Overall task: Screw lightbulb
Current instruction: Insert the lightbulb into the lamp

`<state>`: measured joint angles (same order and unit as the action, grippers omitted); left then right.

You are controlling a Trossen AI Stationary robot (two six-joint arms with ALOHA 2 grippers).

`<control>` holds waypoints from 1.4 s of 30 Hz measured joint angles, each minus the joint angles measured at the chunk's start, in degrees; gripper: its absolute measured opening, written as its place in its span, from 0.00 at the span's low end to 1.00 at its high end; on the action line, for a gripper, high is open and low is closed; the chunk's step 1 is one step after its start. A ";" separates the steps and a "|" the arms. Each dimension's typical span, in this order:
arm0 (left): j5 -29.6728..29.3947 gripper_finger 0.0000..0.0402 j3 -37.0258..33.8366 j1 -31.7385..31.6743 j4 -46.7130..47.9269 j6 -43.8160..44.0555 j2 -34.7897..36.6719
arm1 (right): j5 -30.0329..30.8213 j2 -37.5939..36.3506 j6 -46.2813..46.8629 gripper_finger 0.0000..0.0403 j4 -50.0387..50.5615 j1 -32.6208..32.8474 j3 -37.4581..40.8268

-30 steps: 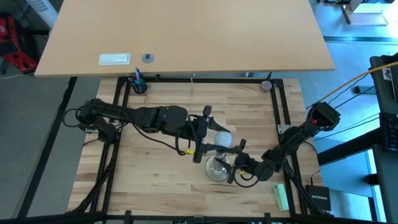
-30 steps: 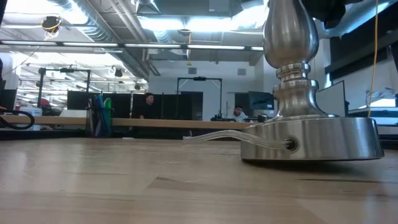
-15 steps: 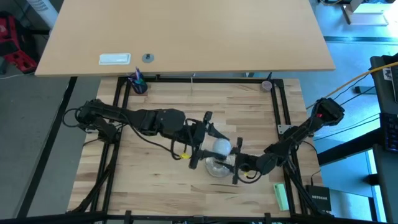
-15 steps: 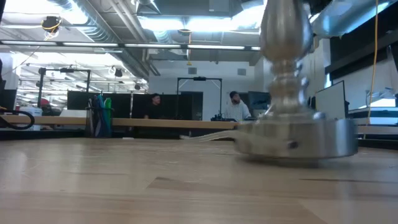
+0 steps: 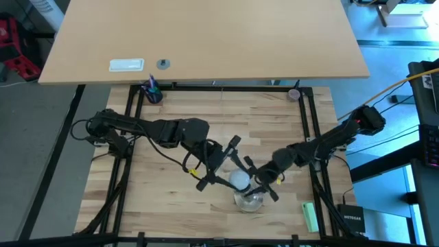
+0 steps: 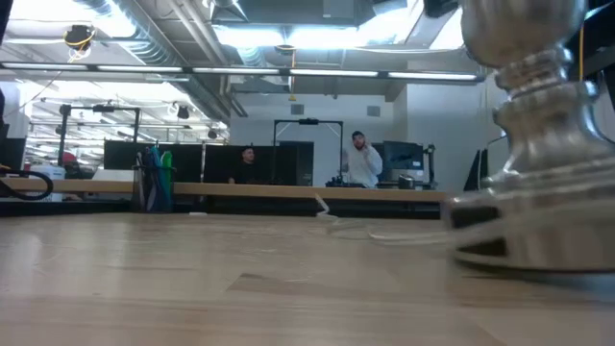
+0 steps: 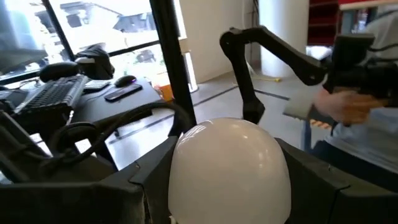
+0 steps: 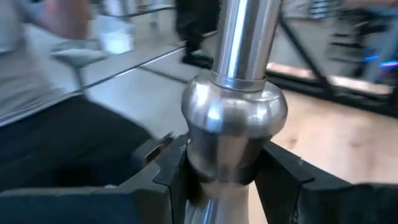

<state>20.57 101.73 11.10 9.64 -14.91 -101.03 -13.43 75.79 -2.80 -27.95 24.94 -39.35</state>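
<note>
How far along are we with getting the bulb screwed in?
Done: left hand grips the lightbulb; right hand clamps the silver stand. In hand: bulb sits directly over the stand top. Left: whether the threads have engaged cannot be seen, so the screwing in remains.

Bright overhead strip lighting, blurred stand (image 6: 538, 192), soft wrist backgrounds

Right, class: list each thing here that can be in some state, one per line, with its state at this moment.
lightbulb: held between the left gripper's fingers, above the stand.
stand: tilted, gripped at its bulge.
left gripper: shut on the lightbulb.
right gripper: shut on the stand.
table: bears the stand near its front edge.
</note>
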 joint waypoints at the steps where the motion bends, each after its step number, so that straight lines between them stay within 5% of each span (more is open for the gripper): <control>1: 0.57 0.55 0.01 -0.35 0.39 -0.33 0.00 | -2.91 0.10 0.27 0.35 0.44 -1.13 0.00; 6: 0.79 0.55 0.02 -1.33 0.92 -0.12 0.07 | -4.69 0.22 1.02 0.35 0.43 -4.10 -0.04; 12: -2.64 0.55 0.00 -1.59 1.99 1.91 0.15 | 9.04 -0.32 3.34 0.36 3.62 -3.68 -0.30; 19: -9.92 0.55 0.09 -1.56 2.73 4.38 0.22 | 20.44 -5.34 7.37 0.79 10.60 -2.90 -0.83; 23: -13.17 0.55 0.11 -1.59 2.50 5.96 0.22 | 30.04 -11.88 10.68 0.90 20.32 0.02 -0.78; 31: -16.67 0.55 0.11 -1.26 2.44 7.24 0.22 | 49.80 -18.75 23.69 0.84 30.72 11.01 -0.69; 42: -18.53 0.55 0.11 -1.35 2.42 8.79 0.22 | 62.34 0.49 27.63 0.70 13.78 17.41 -0.53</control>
<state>2.04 101.84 9.76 12.05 -6.12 -100.82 48.91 76.28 24.84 -14.17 42.35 -39.88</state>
